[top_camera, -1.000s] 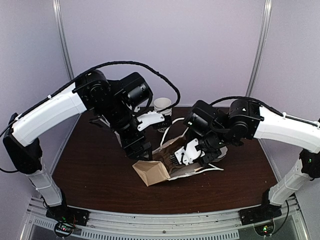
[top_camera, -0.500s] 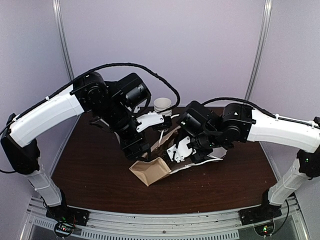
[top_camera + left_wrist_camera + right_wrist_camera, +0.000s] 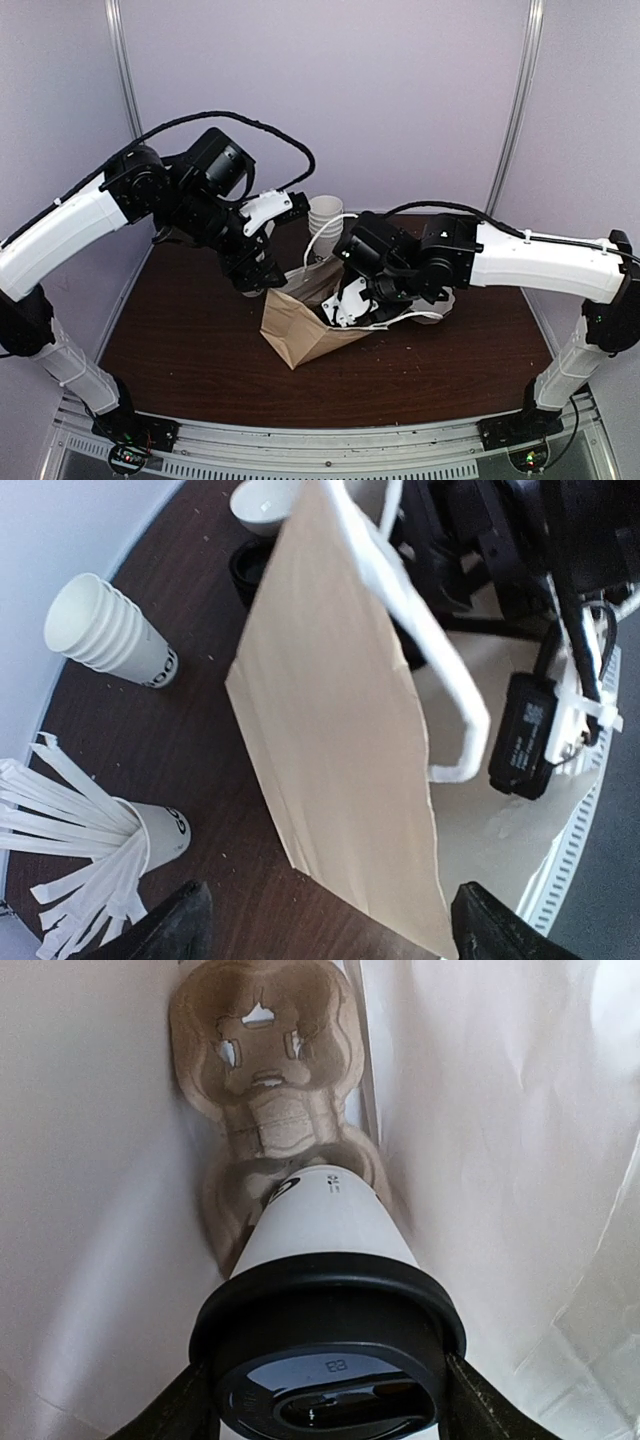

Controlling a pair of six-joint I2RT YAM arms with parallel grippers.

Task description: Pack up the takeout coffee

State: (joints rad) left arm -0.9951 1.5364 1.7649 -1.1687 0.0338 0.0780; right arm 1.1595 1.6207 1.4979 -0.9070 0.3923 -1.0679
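The takeout coffee (image 3: 322,1222), a white cup with a black lid (image 3: 330,1310), is held by my right gripper (image 3: 330,1402), one finger on each side of the lid rim. It hangs inside the brown paper bag (image 3: 300,328), above a cardboard cup carrier (image 3: 262,1070) at the bag's bottom. From above, my right gripper (image 3: 346,300) reaches into the bag's mouth and the cup is hidden. My left gripper (image 3: 335,925) is open, its fingers (image 3: 185,922) spread wide over the bag's wall (image 3: 340,740). In the top view the left gripper (image 3: 258,272) hovers by the bag's upper left edge.
A nested stack of white cups (image 3: 110,630) lies on the brown table (image 3: 190,340) behind the bag, also seen from above as the cup stack (image 3: 325,212). A cup full of white straws (image 3: 100,850) and a black lid (image 3: 250,568) sit nearby. The bag's white handle (image 3: 440,680) loops free.
The bag has gone from lying flat to standing more upright. My left arm drew back up and to the left. My right arm pushed left, deeper into the bag.
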